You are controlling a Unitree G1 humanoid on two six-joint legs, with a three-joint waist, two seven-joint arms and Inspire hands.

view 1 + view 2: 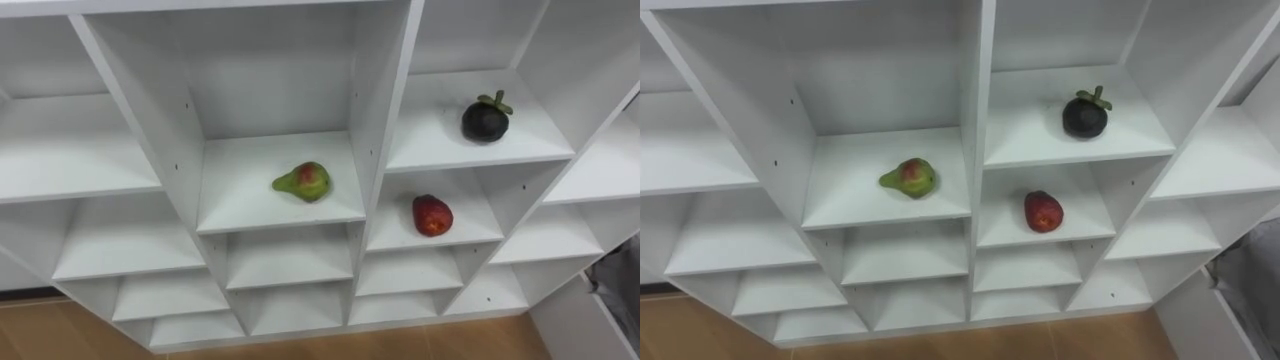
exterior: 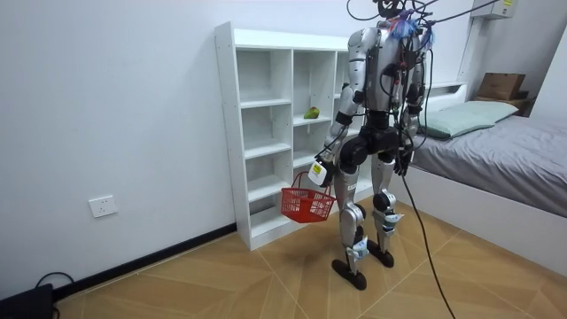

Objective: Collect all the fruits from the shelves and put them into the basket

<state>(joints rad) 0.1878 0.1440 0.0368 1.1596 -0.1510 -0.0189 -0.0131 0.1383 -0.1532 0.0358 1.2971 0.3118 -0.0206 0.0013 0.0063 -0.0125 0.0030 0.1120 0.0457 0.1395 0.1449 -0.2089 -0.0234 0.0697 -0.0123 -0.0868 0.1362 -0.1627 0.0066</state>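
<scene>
I stand facing a white closet (image 1: 380,120) of open shelves. A green and red pear (image 1: 305,181) lies on a middle shelf, also seen as the pear (image 2: 311,112) in the room view. One column to the right, a dark mangosteen (image 1: 485,118) sits on the higher shelf and a red fruit (image 1: 432,215) on the shelf below it. My left hand (image 2: 323,168) hangs at my side, curled on the handle of a red basket (image 2: 307,204). My right hand (image 2: 403,164) hangs by my hip on the room view's right.
A bed (image 2: 496,151) with a grey cover stands close on my right; its corner (image 1: 615,285) shows at the lower right of the eye view. Wooden floor (image 2: 221,283) lies open behind me. The other shelves hold nothing.
</scene>
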